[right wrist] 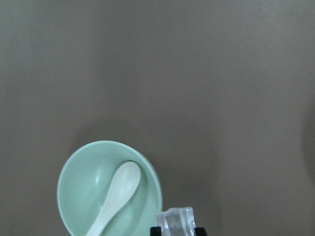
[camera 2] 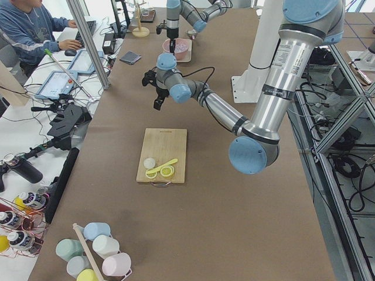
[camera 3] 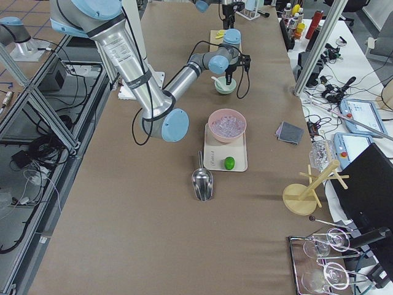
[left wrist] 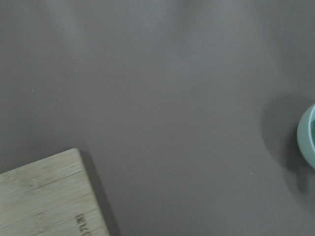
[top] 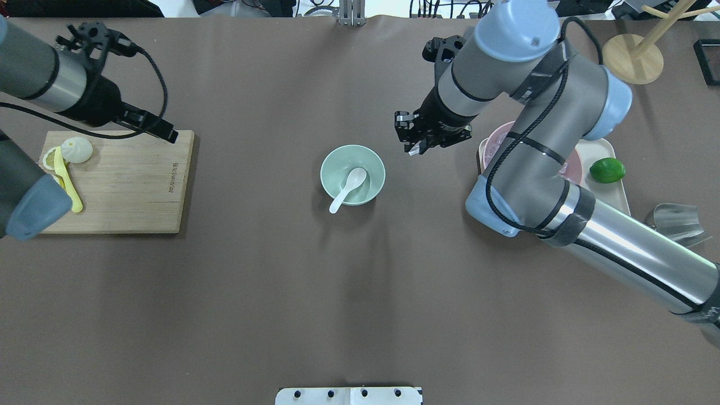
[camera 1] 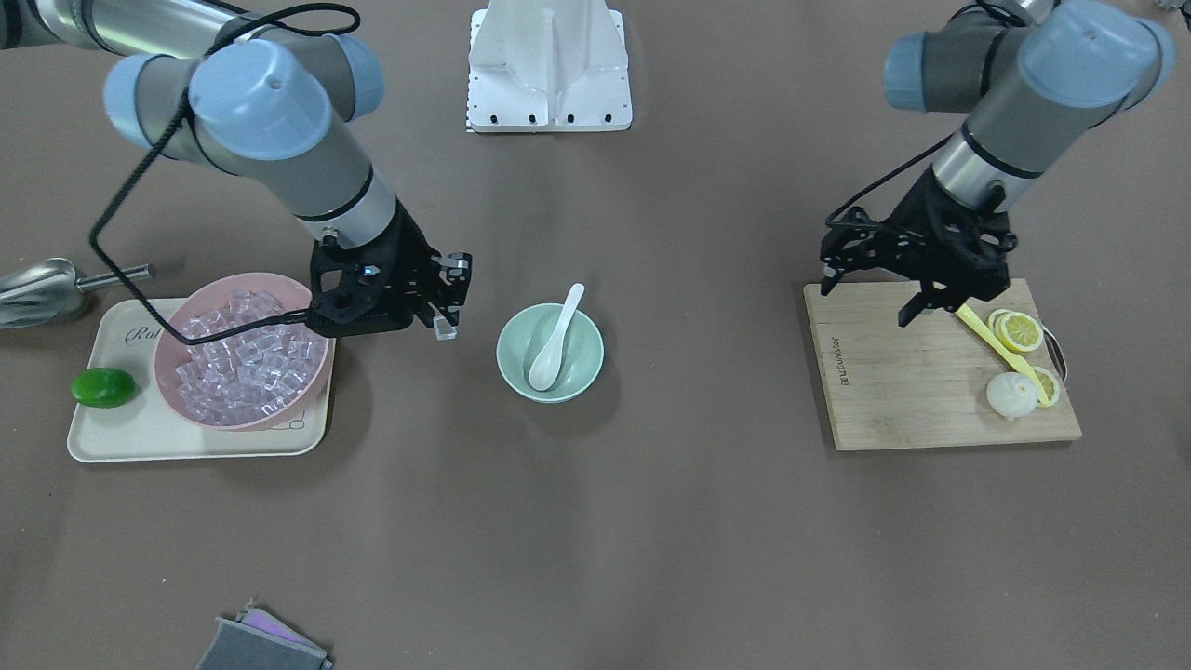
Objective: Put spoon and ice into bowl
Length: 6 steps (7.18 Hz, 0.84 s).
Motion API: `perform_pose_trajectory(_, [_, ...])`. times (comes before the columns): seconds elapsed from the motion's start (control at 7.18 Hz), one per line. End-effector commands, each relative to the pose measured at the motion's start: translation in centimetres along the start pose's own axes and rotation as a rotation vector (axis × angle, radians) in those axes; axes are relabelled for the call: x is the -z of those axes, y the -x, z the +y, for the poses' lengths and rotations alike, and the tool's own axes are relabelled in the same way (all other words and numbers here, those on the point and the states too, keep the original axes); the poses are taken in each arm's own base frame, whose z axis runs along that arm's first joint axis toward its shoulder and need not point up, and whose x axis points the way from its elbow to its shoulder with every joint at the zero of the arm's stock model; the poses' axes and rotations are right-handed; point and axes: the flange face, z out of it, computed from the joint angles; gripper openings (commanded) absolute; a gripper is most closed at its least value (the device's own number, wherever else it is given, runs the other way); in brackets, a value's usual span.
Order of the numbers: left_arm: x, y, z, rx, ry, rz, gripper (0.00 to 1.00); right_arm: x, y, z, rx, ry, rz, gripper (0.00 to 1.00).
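The mint-green bowl point(camera 1: 507, 368) stands mid-table, with the white spoon point(camera 1: 555, 340) lying in it, handle over the rim. Both also show in the overhead view, the bowl point(top: 332, 163) and the spoon point(top: 349, 188), and in the right wrist view, the bowl point(right wrist: 74, 162) and the spoon point(right wrist: 115, 196). My right gripper point(camera 1: 445, 321) is shut on one clear ice cube point(right wrist: 176, 220), in the air between the pink bowl and the green bowl. Several more ice cubes point(camera 1: 247, 358) fill the pink bowl point(camera 1: 186, 307). My left gripper point(camera 1: 870, 298) is open and empty over the cutting board's side nearest the green bowl.
The pink bowl sits on a cream tray point(camera 1: 112, 437) with a lime point(camera 1: 102, 387); a metal scoop point(camera 1: 37, 284) lies beside it. The wooden cutting board point(camera 1: 912, 391) holds a yellow utensil point(camera 1: 1000, 349), lemon slices point(camera 1: 1019, 330) and a white bun point(camera 1: 1011, 395). A grey cloth point(camera 1: 260, 647) lies at the table's edge.
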Motion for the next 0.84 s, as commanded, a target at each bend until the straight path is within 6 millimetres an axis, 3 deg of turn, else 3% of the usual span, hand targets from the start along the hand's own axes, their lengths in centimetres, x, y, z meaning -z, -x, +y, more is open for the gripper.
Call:
perform_pose_trajectory(0.0, [2.3,4.4,1.3,-0.021,0.003,-0.006,0.97,-5.1,5.2,0.8,-0.049,-0.047,-0.039,0.00])
perform_pose_trajectory(0.14, [2.7,4.3,1.6,-0.020,0.000,-0.006,0.97,-5.7,5.6,1.6,-0.039,-0.048,-0.039,0.14])
perform_pose_trajectory(0.28, [2.7,4.5,2.0,-0.019,0.003,-0.008,0.97,-5.9,5.3,1.6,-0.039,-0.050,-0.034,0.99])
perform_pose_trajectory(0.42, [2.7,4.6,2.1,-0.015,0.004,-0.010,0.97,-5.5,5.4,1.7,-0.028,-0.049,-0.042,1.00])
perform_pose_trajectory(0.56, [3.1,5.0,2.0,-0.007,-0.002,-0.014,0.97,-4.0,2.7,2.0,-0.035,-0.040,-0.049,1.00])
perform_pose_trajectory(0.7, [3.2,5.3,2.1,-0.001,-0.002,-0.020,0.97,-0.9,-1.4,1.5,-0.049,-0.030,-0.064,1.00])
